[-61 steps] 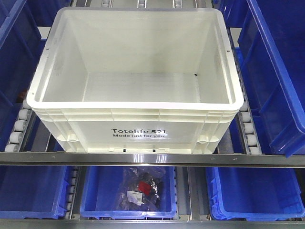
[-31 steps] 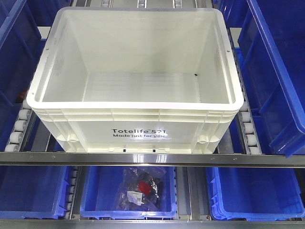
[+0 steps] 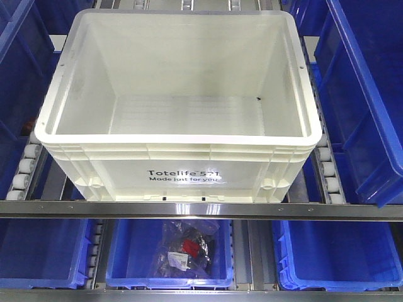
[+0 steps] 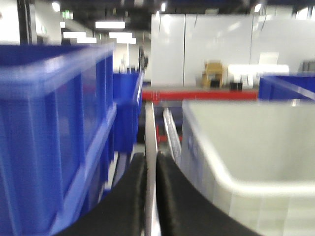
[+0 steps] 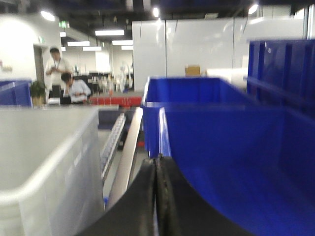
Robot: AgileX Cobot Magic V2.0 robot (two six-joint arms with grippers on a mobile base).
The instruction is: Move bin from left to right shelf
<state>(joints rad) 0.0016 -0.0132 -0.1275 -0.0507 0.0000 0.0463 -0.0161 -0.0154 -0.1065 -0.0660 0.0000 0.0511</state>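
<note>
Two grippers flank the bin (image 3: 182,170), one on each side, and neither touches it. In the left wrist view the left gripper (image 4: 150,196) sits low in the gap between a blue bin (image 4: 49,137) on its left and the white bin's wall just to its right. Its black fingers (image 4: 128,201) stand a narrow slit apart with nothing held, and a pale shelf rail (image 4: 150,128) shows through the slit. In the right wrist view the right gripper (image 5: 156,196) has its fingers pressed together on nothing. The white bin lies to its left, across a metal rail (image 5: 129,147), and another blue bin (image 5: 231,157) lies close on its right.

The bin sits on the upper shelf level, resting on roller tracks (image 3: 25,167), its front wall just behind the metal front rail (image 3: 201,209). It is a large white rectangular crate, upright and open-topped, with a thick rolled rim and ribbed bands under it. The floor inside is bare apart from a small dark speck near the right wall. Black print on the front reads "Totelife 521 Made just for you". Blue bins stand on either side and on the level below, where the middle one holds a clear bag (image 3: 187,245) of dark and red parts.
</note>
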